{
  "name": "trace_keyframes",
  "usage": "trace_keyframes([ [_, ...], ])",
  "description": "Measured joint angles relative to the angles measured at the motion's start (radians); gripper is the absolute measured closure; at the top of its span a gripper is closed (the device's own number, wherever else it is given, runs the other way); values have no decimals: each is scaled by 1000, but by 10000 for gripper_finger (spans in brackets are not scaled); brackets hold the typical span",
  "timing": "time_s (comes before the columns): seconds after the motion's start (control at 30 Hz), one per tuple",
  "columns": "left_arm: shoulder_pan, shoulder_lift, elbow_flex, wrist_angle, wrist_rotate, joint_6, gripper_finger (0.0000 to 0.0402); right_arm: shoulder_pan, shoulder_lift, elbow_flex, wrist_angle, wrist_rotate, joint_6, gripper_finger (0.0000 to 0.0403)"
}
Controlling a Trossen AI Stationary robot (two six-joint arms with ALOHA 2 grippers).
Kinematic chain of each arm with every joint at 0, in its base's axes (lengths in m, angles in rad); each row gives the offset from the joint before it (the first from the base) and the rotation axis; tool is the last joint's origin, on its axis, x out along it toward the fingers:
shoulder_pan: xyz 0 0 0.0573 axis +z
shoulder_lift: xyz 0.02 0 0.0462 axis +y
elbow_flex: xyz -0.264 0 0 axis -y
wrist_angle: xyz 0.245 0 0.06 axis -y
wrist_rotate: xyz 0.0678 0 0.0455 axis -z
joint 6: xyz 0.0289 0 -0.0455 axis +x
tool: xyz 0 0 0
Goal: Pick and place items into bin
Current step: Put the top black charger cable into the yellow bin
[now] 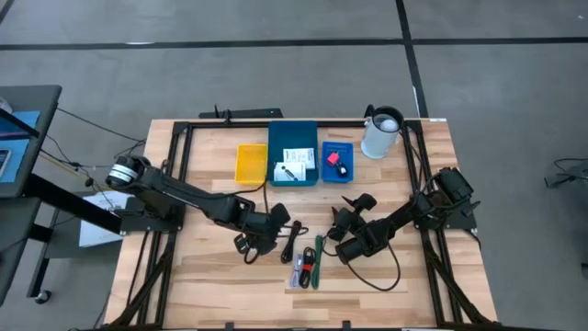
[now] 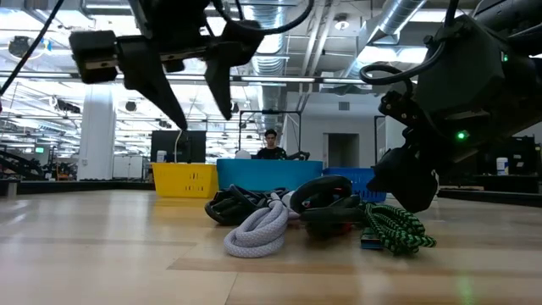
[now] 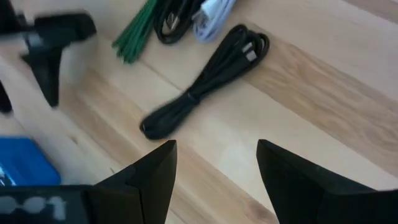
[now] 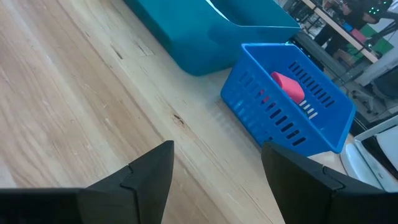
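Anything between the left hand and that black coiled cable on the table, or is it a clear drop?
Nothing: the left wrist view shows only bare wood between the open left hand and the black cable bundle.

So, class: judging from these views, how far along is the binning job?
Done: white cards lie in the teal bin, a pink-red piece in the blue basket. In hand: nothing; left gripper and right gripper are open. Left: black cable and the cable pile.
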Motion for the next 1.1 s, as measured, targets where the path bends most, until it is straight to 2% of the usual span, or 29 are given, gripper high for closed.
trace_keyframes([
  [0.23,-5,24,18,117,12,149,189,0,0,0,0,-1,0,164],
  [0.47,-6,29,17,127,11,281,189,0,0,0,0,-10,0,164],
  [0.8,-6,93,19,159,12,373,189,2,-2,0,1,-111,13,164],
  [1.1,7,107,17,203,62,399,189,21,-2,0,1,-127,20,164],
])
